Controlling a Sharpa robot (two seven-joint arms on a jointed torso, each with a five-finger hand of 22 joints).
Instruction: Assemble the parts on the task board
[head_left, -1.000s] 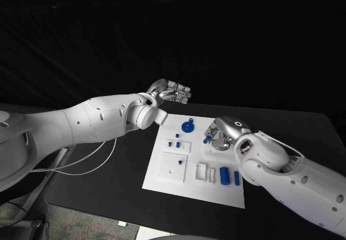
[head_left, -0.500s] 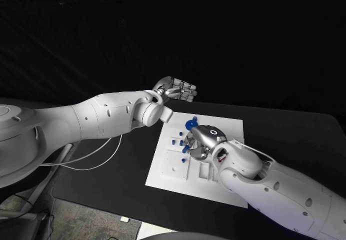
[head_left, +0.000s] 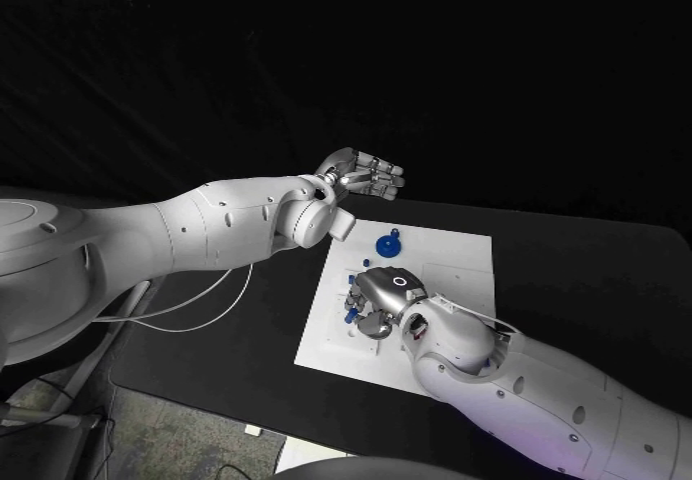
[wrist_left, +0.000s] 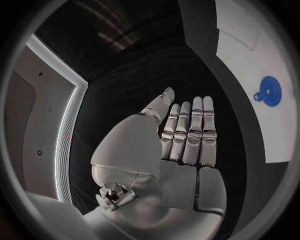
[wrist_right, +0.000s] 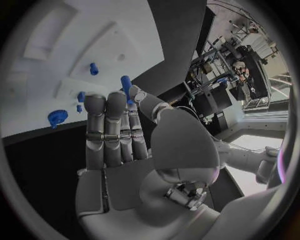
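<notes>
Black table, right hand pinching blue part hides board, left hand spread.

Two white arms with smooth, glossy, rounded shells. The left arm has a bulbous forearm housing with small dark screw holes and a round disc-shaped wrist joint; thin white cables hang beneath it. The right arm is built from similar rounded segments with recessed dark points. Each arm ends in a silver metallic hand: the left hand and right hand. The fingers are segmented, with grey pads and dark seams. The right hand's back carries a small ring-shaped marking.
</notes>
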